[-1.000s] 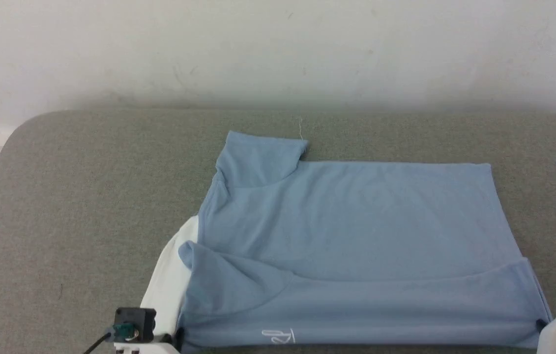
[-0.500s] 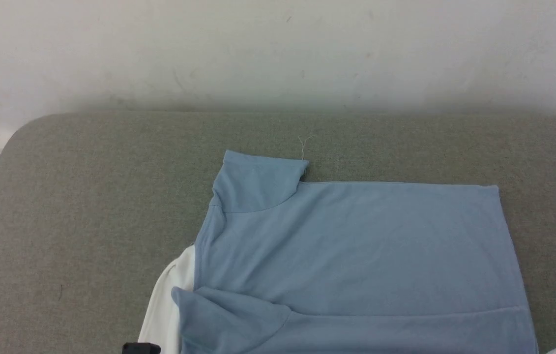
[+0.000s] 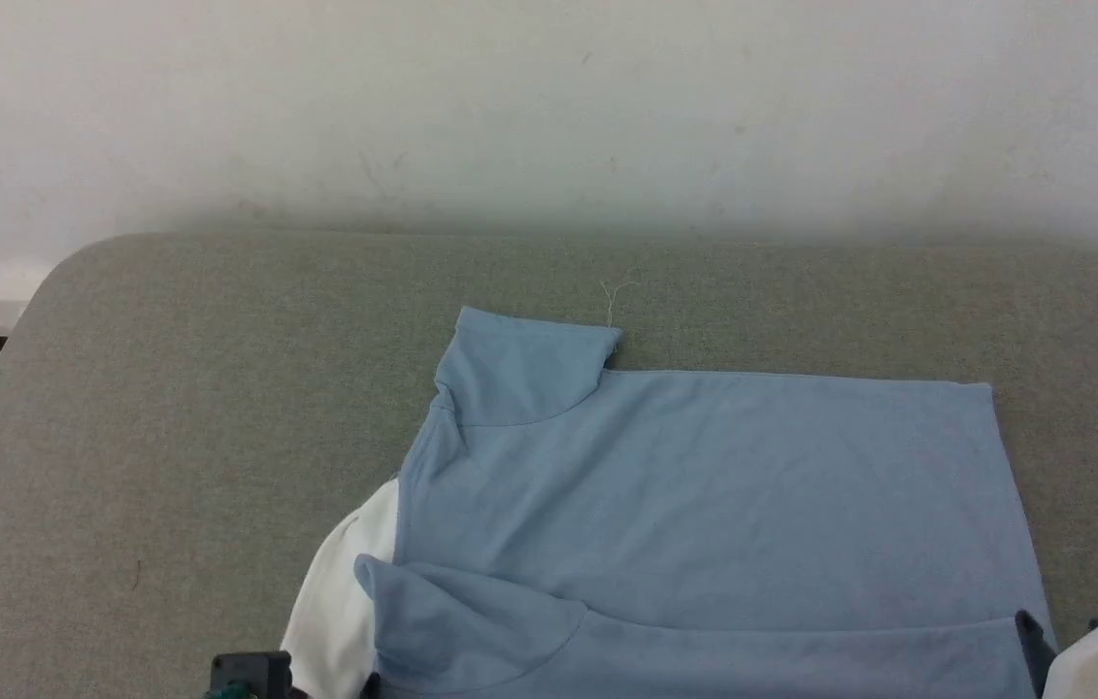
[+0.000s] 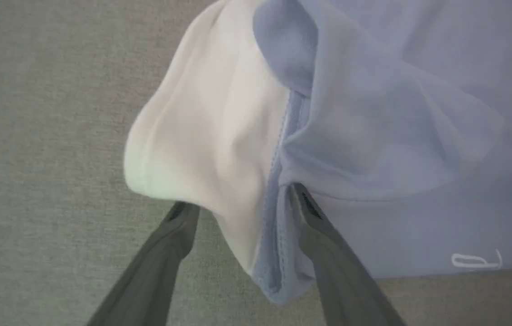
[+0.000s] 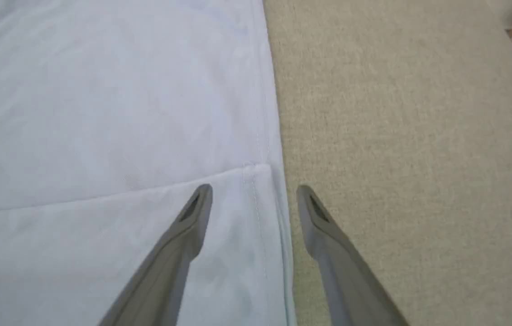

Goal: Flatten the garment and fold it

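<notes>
The shirt [image 3: 704,505] lies on a grey table [image 3: 170,408], right of centre and running off the near edge of the head view; its long axis runs left to right, with the white collar [image 3: 345,592] at the robot's left and the hem at its right; the near long side is folded over as a band, and one sleeve [image 3: 524,364] sticks out at the far left corner towards the wall [image 3: 549,97]; a pale thread [image 3: 615,301] lies on the table just beyond that sleeve; nothing else lies on the cloth. The left gripper [image 4: 241,199] is spread wide, with the bunched collar and shoulder seam lying loose between its fingers and one tip against the blue knit, not pinched; the right gripper [image 5: 253,190] is equally wide and grips nothing, one finger over the folded band and the other over bare table, straddling the hem. The left wrist view shows a small white logo [image 4: 476,260] near the fold, cut off below the head view; the right wrist view shows the hem stitching up close.
</notes>
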Tool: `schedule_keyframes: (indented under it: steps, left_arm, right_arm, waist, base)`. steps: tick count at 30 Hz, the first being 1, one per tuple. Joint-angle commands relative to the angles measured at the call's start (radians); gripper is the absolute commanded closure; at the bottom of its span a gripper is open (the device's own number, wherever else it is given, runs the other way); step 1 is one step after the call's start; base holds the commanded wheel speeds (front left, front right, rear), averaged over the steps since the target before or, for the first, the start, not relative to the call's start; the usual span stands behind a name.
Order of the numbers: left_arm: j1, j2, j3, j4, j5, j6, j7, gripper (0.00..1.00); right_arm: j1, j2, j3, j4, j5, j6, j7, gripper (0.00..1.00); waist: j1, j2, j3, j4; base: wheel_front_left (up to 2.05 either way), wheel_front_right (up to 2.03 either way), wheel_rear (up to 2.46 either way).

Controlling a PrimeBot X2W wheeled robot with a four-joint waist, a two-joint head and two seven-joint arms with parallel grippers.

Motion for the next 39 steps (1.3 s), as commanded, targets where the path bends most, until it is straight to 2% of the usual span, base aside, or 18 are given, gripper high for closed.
schedule_keyframes:
  steps: [1,4,11,19,24,27,28,31,35,39]
  left_arm:
    - [-0.019,0.010,0.019,-0.022,0.017,0.014,-0.024,0.00]
    - [-0.032,0.020,0.051,-0.070,0.045,0.037,-0.090,0.00]
    - [-0.058,0.004,0.106,-0.110,0.114,0.034,-0.303,0.00]
    - [-0.078,-0.042,0.184,-0.167,0.258,-0.018,-0.352,0.00]
    - [-0.107,-0.069,0.202,-0.149,0.337,-0.097,-0.352,0.00]
    - [-0.179,-0.060,0.186,-0.088,0.359,-0.153,-0.352,0.00]
    - [-0.179,-0.060,0.186,-0.088,0.359,-0.153,-0.352,0.00]
    - [-0.292,-0.033,0.168,-0.022,0.374,-0.211,-0.306,0.00]
    - [-0.471,0.005,0.143,0.073,0.376,-0.303,-0.170,0.00]
    - [-0.656,0.037,0.117,0.193,0.359,-0.415,-0.008,0.00]
  right_arm:
    - [-0.024,-0.009,0.010,-0.024,0.002,-0.001,-0.037,0.00]
    - [-0.038,-0.022,0.033,-0.065,0.003,-0.001,-0.126,0.00]
    - [-0.057,-0.028,0.068,-0.098,0.000,-0.001,-0.337,0.00]
    - [-0.058,-0.003,0.103,-0.108,-0.003,-0.001,-0.524,0.00]
    - [-0.071,0.008,0.138,-0.093,-0.010,-0.001,-0.588,0.00]
    - [-0.094,0.010,0.161,-0.088,-0.023,-0.001,-0.608,0.00]
    - [-0.094,0.010,0.161,-0.088,-0.023,-0.001,-0.608,0.00]
    - [-0.124,0.012,0.184,-0.090,-0.031,-0.001,-0.614,0.00]
    - [-0.170,0.015,0.213,-0.099,-0.039,-0.001,-0.618,0.00]
    - [-0.212,0.019,0.247,-0.108,-0.042,-0.001,-0.625,0.00]
  waist:
    - [0.0001,0.0000,-0.008,0.006]
    - [0.0001,0.0000,-0.015,0.009]
    - [0.0001,0.0000,-0.030,0.000]
    - [0.0001,0.0000,-0.019,-0.035]
    - [0.0001,0.0000,0.015,-0.066]
    - [0.0001,0.0000,0.057,-0.089]
    - [0.0001,0.0000,0.057,-0.089]
    - [0.0001,0.0000,0.109,-0.119]
    - [0.0001,0.0000,0.188,-0.165]
    - [0.0001,0.0000,0.265,-0.213]
  base:
    - [0.00,0.00,0.00]
    - [0.00,0.00,0.00]
    - [0.00,0.00,0.00]
    - [0.00,0.00,0.00]
    - [0.00,0.00,0.00]
    - [0.00,0.00,0.00]
    - [0.00,0.00,0.00]
    - [0.00,0.00,0.00]
    - [0.00,0.00,0.00]
    - [0.00,0.00,0.00]
